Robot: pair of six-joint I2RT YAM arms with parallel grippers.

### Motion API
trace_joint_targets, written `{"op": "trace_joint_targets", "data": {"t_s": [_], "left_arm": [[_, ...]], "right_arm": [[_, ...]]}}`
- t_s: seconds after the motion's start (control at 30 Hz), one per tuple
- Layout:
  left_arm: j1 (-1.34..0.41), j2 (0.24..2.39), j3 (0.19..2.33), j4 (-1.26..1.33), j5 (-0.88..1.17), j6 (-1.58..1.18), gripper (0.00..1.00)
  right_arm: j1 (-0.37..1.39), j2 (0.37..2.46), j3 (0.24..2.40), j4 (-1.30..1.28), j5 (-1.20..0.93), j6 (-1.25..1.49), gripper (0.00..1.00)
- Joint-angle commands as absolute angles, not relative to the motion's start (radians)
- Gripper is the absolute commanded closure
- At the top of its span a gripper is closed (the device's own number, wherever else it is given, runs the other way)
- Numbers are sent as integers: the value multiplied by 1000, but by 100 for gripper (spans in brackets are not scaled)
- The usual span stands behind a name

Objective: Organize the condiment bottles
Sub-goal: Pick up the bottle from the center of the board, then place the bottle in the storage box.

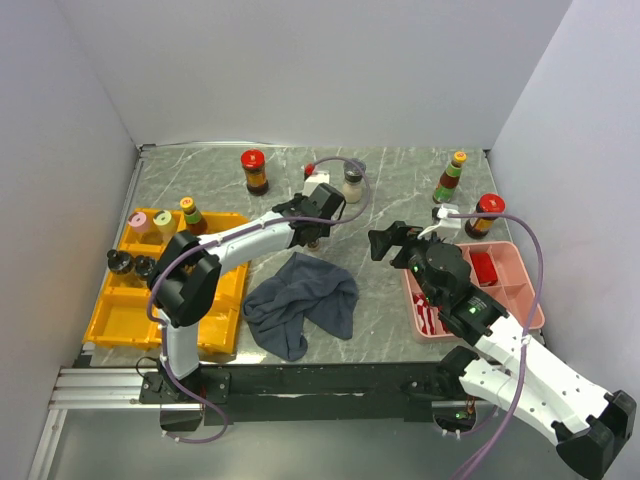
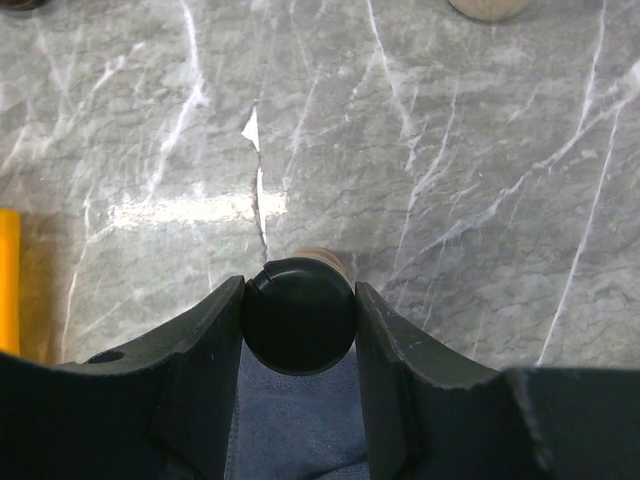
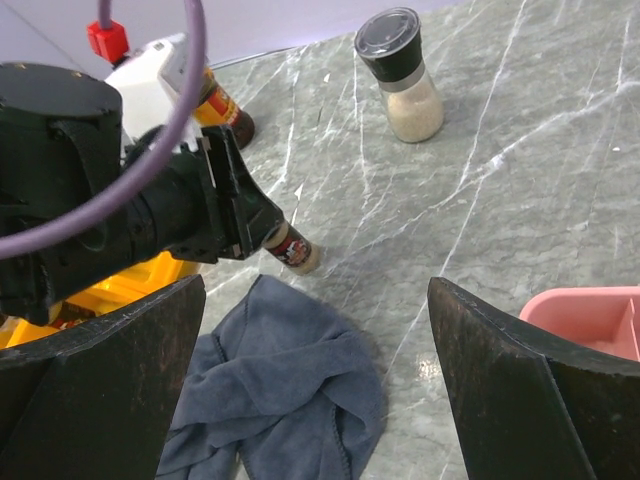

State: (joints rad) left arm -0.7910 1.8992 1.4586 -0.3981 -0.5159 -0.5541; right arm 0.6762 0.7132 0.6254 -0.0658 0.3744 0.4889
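My left gripper (image 1: 313, 236) is shut on the black cap (image 2: 298, 315) of a small spice jar (image 3: 296, 249). The jar is tilted, its base at the table by the far edge of the dark grey cloth (image 1: 300, 300). My right gripper (image 1: 386, 246) is open and empty, above the table to the right of the cloth, its fingers (image 3: 110, 370) wide apart. On the table stand a red-capped jar (image 1: 254, 170), a grey-capped grinder (image 1: 353, 183), an orange-capped bottle (image 1: 452, 177) and another red-capped jar (image 1: 485, 214). Several capped jars (image 1: 150, 224) sit in the yellow tray (image 1: 125, 318).
The cloth also shows in both wrist views (image 2: 290, 425) (image 3: 290, 400). A pink compartment tray (image 1: 500, 262) with red items lies at the right, under my right arm. A red cable plug sits at the left wrist. White walls enclose the table.
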Motion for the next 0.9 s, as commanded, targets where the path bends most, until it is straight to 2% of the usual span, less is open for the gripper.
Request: {"op": "trace_joint_targets", "data": {"t_s": [0.0,0.3,0.53,0.67,0.73,0.87], "left_arm": [[-793,1844,1543,-477,-583,-626,99],[-792,1718,1549,-665,-781,-854,99],[-792,1683,1532,-998,-937,-1173,99],[-787,1669,1522,-1272,-1038,-1409,99],[-776,1654,1499,-1304,-1066,-1485,99],[-715,1568,1384,-1206,-1019,-1422,99]], "right_arm": [[678,715,623,-23,382,482,0],[678,715,624,-25,373,477,0],[676,723,629,-29,364,476,0],[678,724,630,-28,356,479,0],[677,727,629,-22,350,479,0],[678,745,635,-26,345,477,0]]}}
